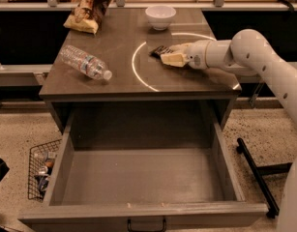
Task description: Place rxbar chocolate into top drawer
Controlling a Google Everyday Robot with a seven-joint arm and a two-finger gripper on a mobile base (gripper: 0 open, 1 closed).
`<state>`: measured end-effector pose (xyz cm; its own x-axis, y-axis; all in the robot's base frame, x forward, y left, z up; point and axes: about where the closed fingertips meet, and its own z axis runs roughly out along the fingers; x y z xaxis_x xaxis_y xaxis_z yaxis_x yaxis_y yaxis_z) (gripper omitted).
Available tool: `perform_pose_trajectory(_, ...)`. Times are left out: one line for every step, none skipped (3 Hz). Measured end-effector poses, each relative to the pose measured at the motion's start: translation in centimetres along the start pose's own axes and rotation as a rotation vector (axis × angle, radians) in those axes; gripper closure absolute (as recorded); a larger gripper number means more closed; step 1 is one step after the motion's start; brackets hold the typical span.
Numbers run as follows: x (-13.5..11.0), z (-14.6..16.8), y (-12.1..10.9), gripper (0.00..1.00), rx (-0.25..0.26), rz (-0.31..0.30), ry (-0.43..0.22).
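Observation:
The rxbar chocolate (pixel 159 50) is a small black bar lying on the grey cabinet top, inside a white ring mark. My gripper (pixel 170 58) reaches in from the right on a white arm, low over the top, and its pale fingers (pixel 173 60) are closed on the bar's right end. The bar's left end sticks out beyond the fingertips. The top drawer (pixel 143 211) is pulled fully out below the cabinet top, wide and grey, with nothing inside. Its small black handle (pixel 146 224) shows on the front panel.
A clear plastic bottle (pixel 85 62) lies on its side at the left of the top. A tan chip bag (pixel 88 6) sits at the back left and a white bowl (pixel 160 17) at the back middle. A black wire basket (pixel 41 168) stands on the floor left of the drawer.

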<state>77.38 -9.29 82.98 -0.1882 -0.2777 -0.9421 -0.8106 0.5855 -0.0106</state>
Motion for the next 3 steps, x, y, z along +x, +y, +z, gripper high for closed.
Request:
perform_pose_trajectory(-0.04, -0.01, 0.01, 1.00, 0.000, 0.000, 0.000)
perform_pose_trajectory(-0.07, -0.03, 0.01, 1.00, 0.000, 0.000, 0.000)
perform_pose_trajectory(-0.08, -0.03, 0.01, 1.00, 0.000, 0.000, 0.000)
